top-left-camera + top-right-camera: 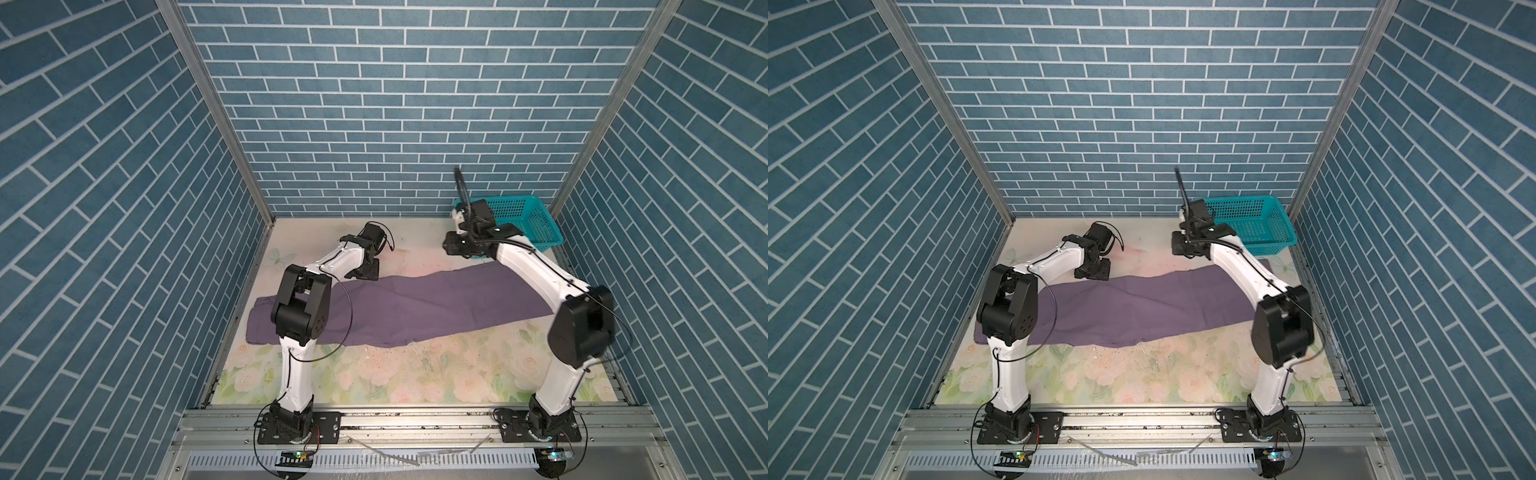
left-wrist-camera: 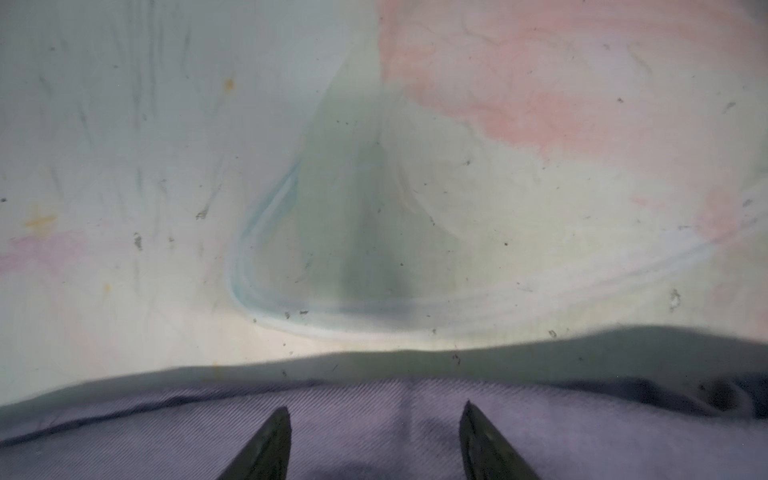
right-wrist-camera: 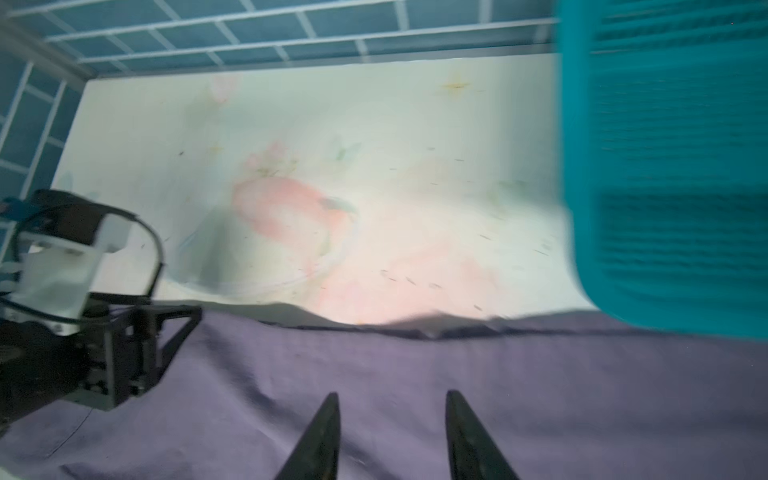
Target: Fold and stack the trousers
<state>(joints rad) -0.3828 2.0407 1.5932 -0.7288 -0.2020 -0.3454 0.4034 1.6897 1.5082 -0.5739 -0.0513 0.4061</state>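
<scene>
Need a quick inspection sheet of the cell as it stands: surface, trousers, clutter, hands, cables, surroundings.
Surface: floral-print table cover, flat, with small dark specks scattered on it.
Job's things: mauve soft-fabric trousers, lying flat as one long strip across the cover, mildly creased.
Clutter: teal perforated plastic basket, far right corner.
Hands: left hand open over the trousers' far edge; right hand open above the trousers, near the basket.
Cables: black cable loop at the left elbow hangs over the trousers.
Surroundings: blue brick-pattern walls on three sides; aluminium rail in front.
</scene>
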